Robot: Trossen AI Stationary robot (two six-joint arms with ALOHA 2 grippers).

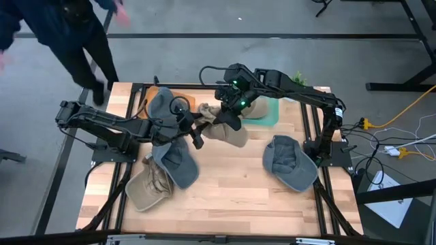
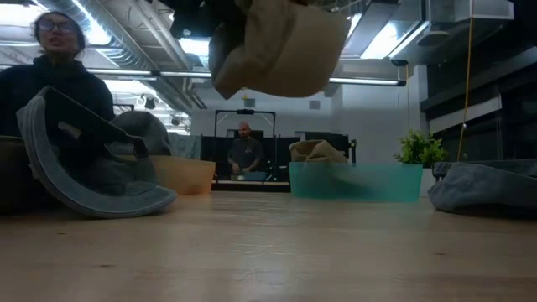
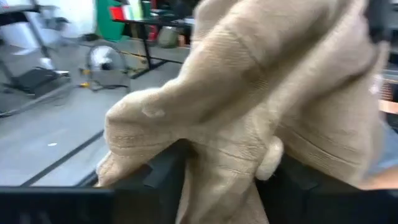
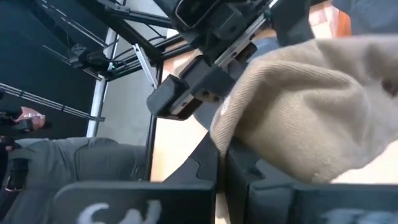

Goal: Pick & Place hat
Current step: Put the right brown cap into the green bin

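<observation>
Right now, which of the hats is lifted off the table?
The tan knit hat, hanging mid-table between the left pincer and right pincer. The grey caps and tan caps lie on the wood or in the bins.

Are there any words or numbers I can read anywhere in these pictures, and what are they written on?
None can be read for sure.
Pale marks on the right gripper body, at the bottom edge of its wrist view: cut off and blurred, unreadable.
Red and green things in the room behind the tan hat: too blurred for any words.
Grey caps, teal bin, wooden table: no writing visible.
</observation>
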